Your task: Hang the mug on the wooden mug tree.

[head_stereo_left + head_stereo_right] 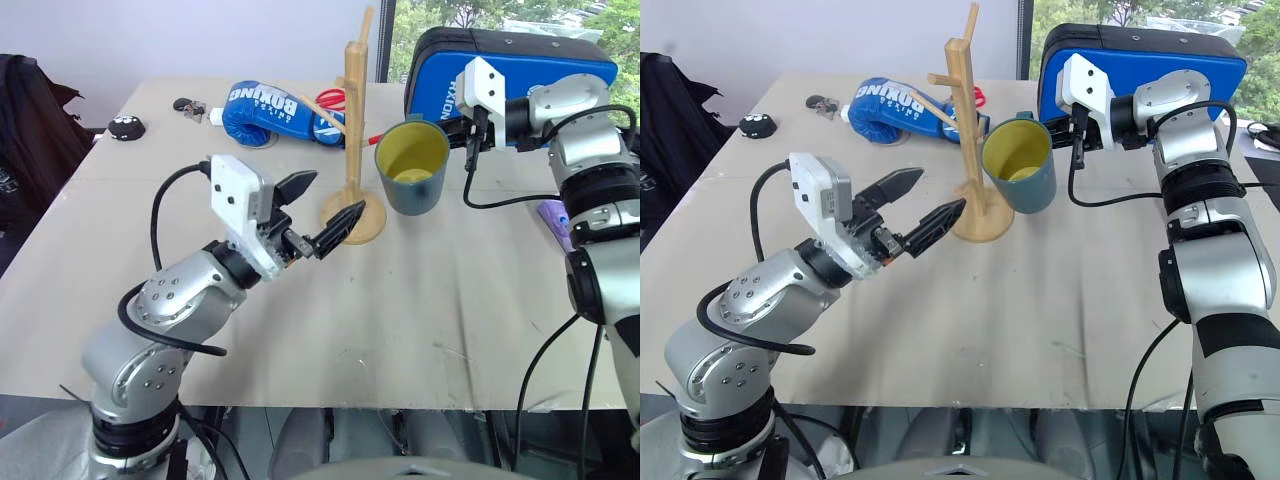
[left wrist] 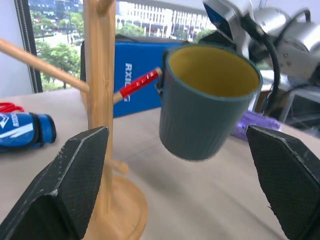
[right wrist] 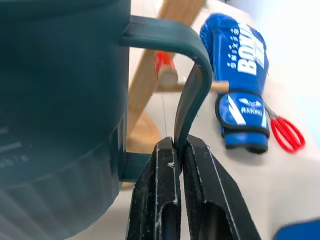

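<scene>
Pinching the mug (image 1: pixel 411 165) handle — right gripper (image 3: pixel 176 150) clamped.

"BOXING" in white on the blue boxing glove (image 1: pixel 262 108).

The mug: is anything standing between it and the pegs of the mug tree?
Nothing visible does. The mug, held off the table by its handle in the right gripper, hangs beside the wooden mug tree.
</scene>
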Tool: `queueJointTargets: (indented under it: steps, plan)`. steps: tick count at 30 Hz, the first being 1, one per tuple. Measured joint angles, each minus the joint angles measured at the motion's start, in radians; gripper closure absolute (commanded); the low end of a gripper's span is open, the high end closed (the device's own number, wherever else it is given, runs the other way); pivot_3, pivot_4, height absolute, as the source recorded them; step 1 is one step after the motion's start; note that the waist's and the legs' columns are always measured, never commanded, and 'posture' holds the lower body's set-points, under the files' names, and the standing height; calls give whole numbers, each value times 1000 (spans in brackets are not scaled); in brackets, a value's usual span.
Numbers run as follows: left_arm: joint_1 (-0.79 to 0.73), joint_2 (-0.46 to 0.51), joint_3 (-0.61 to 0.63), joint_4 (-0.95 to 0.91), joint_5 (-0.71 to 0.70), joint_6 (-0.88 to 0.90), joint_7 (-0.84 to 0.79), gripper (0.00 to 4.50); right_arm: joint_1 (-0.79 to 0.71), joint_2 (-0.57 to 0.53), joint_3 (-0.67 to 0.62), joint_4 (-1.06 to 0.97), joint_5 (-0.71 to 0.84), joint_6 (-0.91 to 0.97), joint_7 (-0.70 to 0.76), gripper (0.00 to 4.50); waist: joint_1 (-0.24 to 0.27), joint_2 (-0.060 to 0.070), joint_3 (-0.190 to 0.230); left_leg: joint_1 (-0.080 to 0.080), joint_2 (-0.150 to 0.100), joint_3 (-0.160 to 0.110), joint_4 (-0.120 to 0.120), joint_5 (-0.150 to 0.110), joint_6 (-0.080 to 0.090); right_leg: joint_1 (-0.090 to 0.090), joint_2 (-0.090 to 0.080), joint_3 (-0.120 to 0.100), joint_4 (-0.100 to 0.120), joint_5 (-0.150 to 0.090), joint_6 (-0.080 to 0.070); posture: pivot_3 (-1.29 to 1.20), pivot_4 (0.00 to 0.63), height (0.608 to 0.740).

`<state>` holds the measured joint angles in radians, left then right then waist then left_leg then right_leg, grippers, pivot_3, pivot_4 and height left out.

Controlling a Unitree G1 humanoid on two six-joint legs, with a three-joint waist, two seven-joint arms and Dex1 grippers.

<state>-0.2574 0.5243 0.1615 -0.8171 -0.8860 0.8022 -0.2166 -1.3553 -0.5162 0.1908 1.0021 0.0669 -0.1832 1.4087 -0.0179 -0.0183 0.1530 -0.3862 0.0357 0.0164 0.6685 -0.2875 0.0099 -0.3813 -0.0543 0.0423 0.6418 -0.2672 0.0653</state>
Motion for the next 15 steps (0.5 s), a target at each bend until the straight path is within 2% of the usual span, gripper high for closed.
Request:
queueJointTargets:
  steps: [7,12,15]
  plan:
    - [38,38,52,-3,-26,-16,-1,0,-49,58,0,97,-65,-73,-48,4427,1,0,0,0,0,0,0,0,0,0,0,0,0,0,0,0,150,737]
    - [118,65,109,-18,-52,-31,-13,0,-56,77,0,136,-99,-81,-81,4427,-2,1,1,-1,0,0,-1,0,0,-1,0,0,0,0,0,0,150,737]
    - [148,81,116,-24,-60,-46,-28,0,-71,89,-3,143,-105,-82,-96,3538,-2,1,1,0,0,0,-1,0,0,-1,0,0,0,0,0,0,150,737]
